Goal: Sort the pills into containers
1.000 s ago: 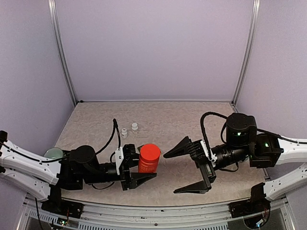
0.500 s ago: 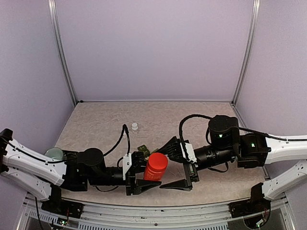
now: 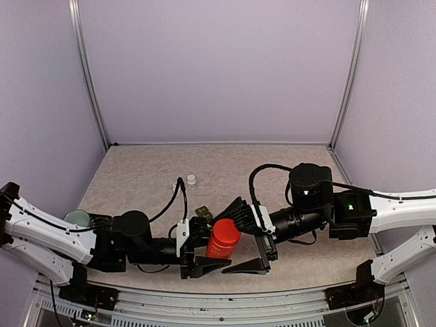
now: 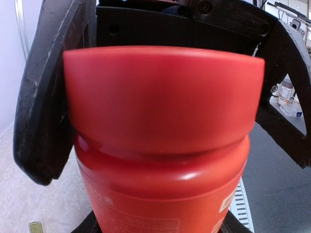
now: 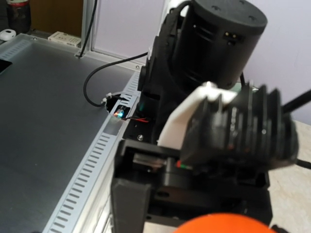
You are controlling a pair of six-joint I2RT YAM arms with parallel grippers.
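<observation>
**Bottle gripped on the left, open claw around its cap**

Near the front edge of the table [image 3: 136, 170], the left gripper [image 3: 212, 245] was clamped on the body of a red bottle [image 3: 223, 235], with the cap uppermost in the top view. The right gripper [image 3: 219, 246] stood spread wide and held nothing. One finger was on the far side of the bottle and one on the near side. In the left wrist view those dark fingers [image 4: 43, 97] flanked the cap, but whether they touched it could not be told.

The containers [image 3: 203, 212], a small dark green strip, lay on the table just beyond the bottle, to its far left. They were partly hidden and their lids were unreadable. A small white cap [image 3: 191, 180] sat farther back, and a pale mug [image 3: 76, 218] stood at the left behind the left arm.
</observation>
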